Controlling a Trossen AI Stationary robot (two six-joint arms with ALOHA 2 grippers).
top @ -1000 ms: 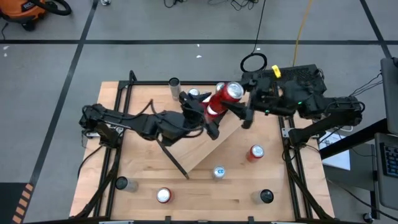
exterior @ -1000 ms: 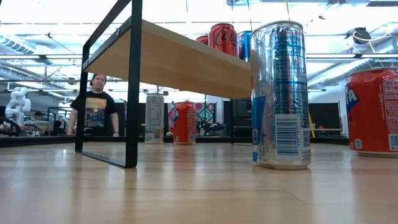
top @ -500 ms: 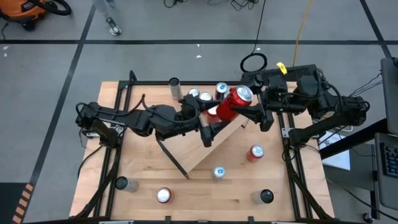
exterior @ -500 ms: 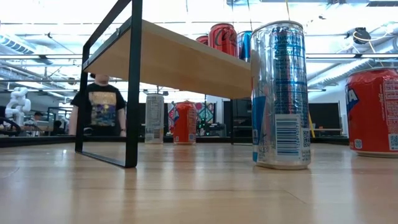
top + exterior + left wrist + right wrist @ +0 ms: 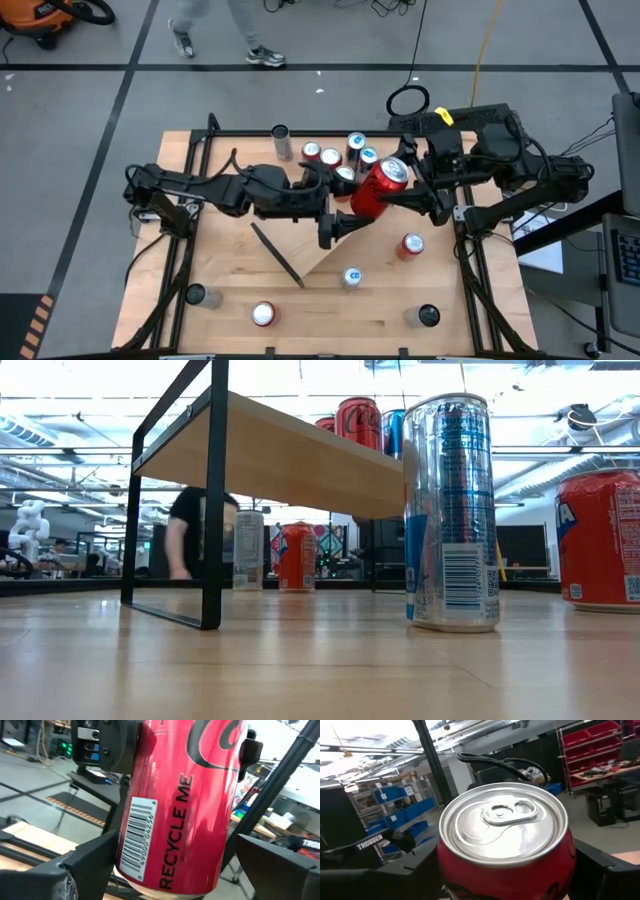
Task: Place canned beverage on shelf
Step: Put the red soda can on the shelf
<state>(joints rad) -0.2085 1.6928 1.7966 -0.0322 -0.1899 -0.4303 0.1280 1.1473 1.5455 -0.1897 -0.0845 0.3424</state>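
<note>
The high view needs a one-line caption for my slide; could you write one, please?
Right gripper holds a red can above the shelf; the open left gripper sits beside it.

A person (image 5: 220,30) at the high view's upper edge is cut off above the legs; in the low view the same figure is a blur behind the shelf (image 5: 290,455) bracket. The arms hide most of the shelf from above. A red can (image 5: 605,540) runs off the low view's right edge. In the left wrist view the held can (image 5: 182,805) loses its top to the frame. Labels on the cans at the table's lower edge are perhaps too small to read.
</note>
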